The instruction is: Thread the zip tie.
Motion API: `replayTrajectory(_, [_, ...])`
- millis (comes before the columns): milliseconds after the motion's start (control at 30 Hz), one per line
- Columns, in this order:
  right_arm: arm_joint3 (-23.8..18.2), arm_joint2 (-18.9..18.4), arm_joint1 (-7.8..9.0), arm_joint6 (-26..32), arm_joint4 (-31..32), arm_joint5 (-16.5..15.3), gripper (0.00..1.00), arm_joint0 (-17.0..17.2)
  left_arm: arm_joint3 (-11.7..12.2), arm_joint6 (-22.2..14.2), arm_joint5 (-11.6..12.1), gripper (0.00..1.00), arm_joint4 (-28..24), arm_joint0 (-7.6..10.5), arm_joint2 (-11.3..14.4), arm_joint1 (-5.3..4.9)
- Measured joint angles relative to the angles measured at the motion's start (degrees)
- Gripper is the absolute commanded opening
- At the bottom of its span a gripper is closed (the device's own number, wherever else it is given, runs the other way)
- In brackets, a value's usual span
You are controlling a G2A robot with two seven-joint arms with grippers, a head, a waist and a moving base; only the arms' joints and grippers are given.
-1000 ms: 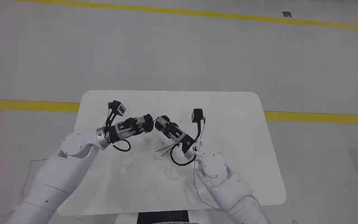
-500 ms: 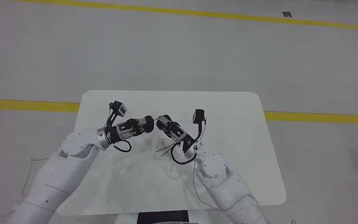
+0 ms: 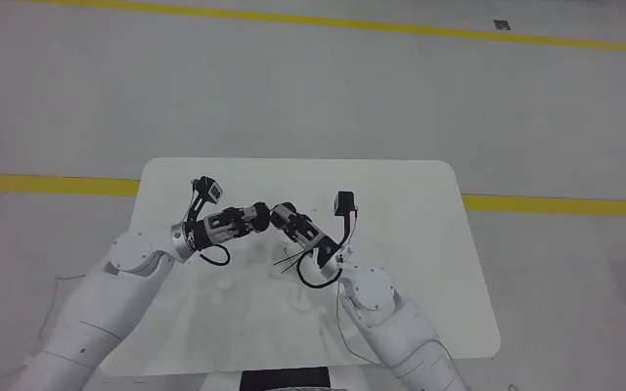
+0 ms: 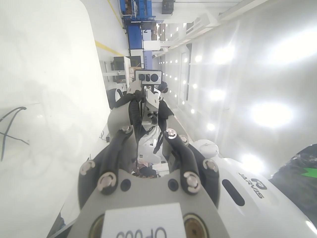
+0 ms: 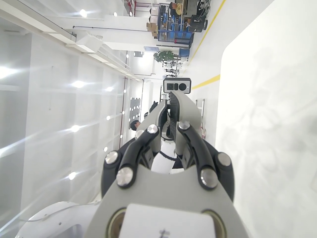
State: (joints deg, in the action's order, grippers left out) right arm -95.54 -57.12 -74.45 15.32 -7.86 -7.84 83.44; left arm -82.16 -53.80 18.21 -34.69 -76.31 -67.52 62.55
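Zip ties [image 3: 290, 260] lie on table [image 3: 411, 195] near the right claw [image 3: 279, 214].

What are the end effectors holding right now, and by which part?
Cannot tell: left end effector and right end effector meet tip to tip, too small to read. Black zip ties lie loose on the table.
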Motion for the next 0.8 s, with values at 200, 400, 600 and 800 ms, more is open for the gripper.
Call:
replayTrajectory(200, [0.1,-0.2,-0.04,-0.1,0.6,0.1,0.0,0.1,0.1,0.0,0.1,0.14,-0.1,0.07,0.2,-0.08])
replayTrajectory(400, [0.0,-0.2,-0.04,-0.2,2.3,0.2,0.0,0.1,0.1,0.1,0.1,0.14,-0.2,0.17,0.3,-0.17])
replayTrajectory(600, [0.0,-0.3,-0.06,-0.2,3.3,-0.1,0.0,0.1,0.3,-0.1,0.2,0.11,-0.5,0.3,0.6,-0.21])
replayTrajectory(800, [-0.2,-0.4,-0.08,0.4,3.5,-0.6,0.0,0.2,0.5,0.1,0.0,0.09,-0.4,0.48,0.8,-0.27])
